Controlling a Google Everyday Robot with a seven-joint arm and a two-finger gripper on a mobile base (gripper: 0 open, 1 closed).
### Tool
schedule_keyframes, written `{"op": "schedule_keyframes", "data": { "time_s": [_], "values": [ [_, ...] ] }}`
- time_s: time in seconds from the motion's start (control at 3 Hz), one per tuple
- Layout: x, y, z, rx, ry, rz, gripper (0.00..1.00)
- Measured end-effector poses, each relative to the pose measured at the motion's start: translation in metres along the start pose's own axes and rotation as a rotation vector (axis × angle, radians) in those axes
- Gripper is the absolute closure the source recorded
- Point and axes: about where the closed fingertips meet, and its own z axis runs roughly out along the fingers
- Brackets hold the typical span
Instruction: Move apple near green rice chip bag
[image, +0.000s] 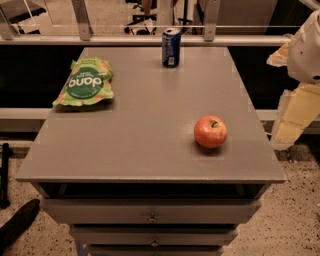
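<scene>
The red-orange apple (210, 131) sits on the grey table top (145, 115), towards the front right. The green rice chip bag (85, 82) lies flat at the back left of the table, far from the apple. My gripper (291, 119) hangs at the right edge of the view, beyond the table's right edge, to the right of the apple and slightly higher in the picture. It touches nothing on the table. The white arm (306, 50) rises above it.
A blue soda can (170, 47) stands upright at the back centre of the table. The table has drawers (152, 212) below its front edge. A rail (150, 40) runs behind the table. A dark object (17, 222) lies on the floor at the front left.
</scene>
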Motion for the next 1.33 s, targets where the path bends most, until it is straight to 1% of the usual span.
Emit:
{"op": "schedule_keyframes", "data": {
  "time_s": [0.33,0.67,1.0,1.33],
  "values": [
    [0.0,0.0,0.0,0.0,0.0,0.0,0.0],
    [0.002,-0.006,0.015,-0.002,-0.044,0.028,0.0],
    [0.005,-0.022,0.046,-0.02,-0.152,0.083,0.0],
    [-0.002,-0.031,0.078,-0.061,-0.273,0.139,0.0]
  ]
}}
